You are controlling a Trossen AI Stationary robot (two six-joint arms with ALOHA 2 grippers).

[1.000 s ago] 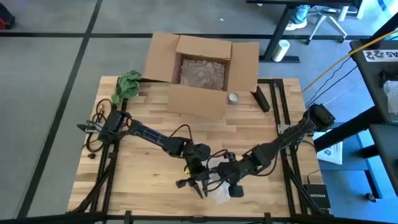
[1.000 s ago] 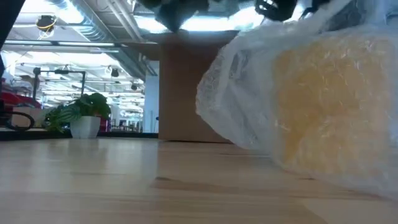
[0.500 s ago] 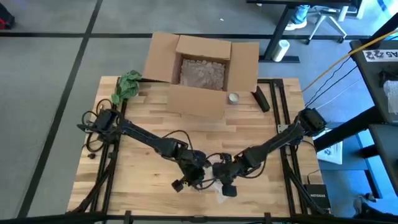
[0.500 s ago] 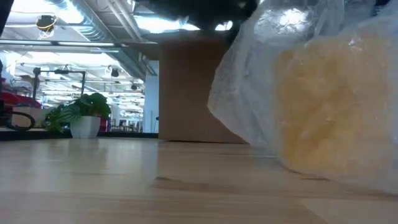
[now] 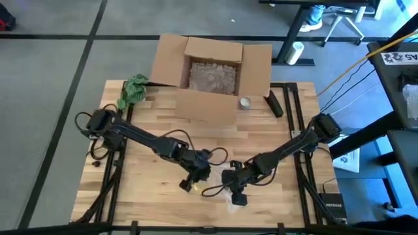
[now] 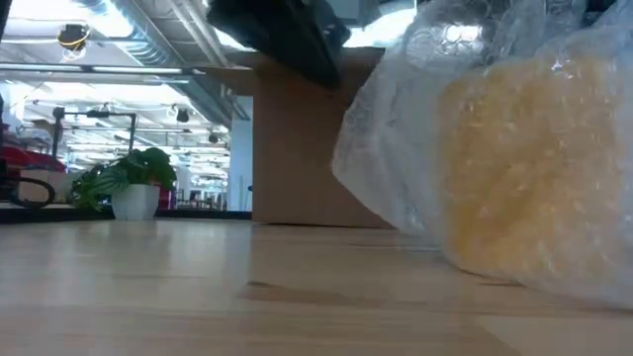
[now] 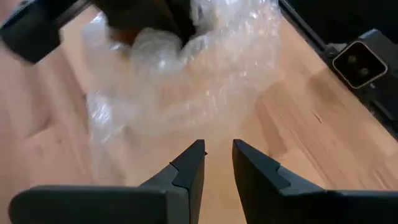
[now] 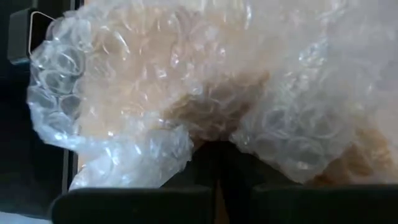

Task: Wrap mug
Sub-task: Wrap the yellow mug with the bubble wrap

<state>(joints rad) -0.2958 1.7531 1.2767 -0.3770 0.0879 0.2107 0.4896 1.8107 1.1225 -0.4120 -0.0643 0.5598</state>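
One camera looks straight down on the whole pale wooden bench, one skims level across it, and both wrist cameras hover close over the crumpled clear bubble wrap.

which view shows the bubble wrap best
The right wrist view: the bubble wrap fills it, bubbles plain, bunched at the right gripper. The low view shows it close over something yellow. The left wrist view shows a blurred sheet beyond the left gripper. The high view shows only a small pale patch.

Left tool hangs slightly parted; right tool pinched closed, both arms low.
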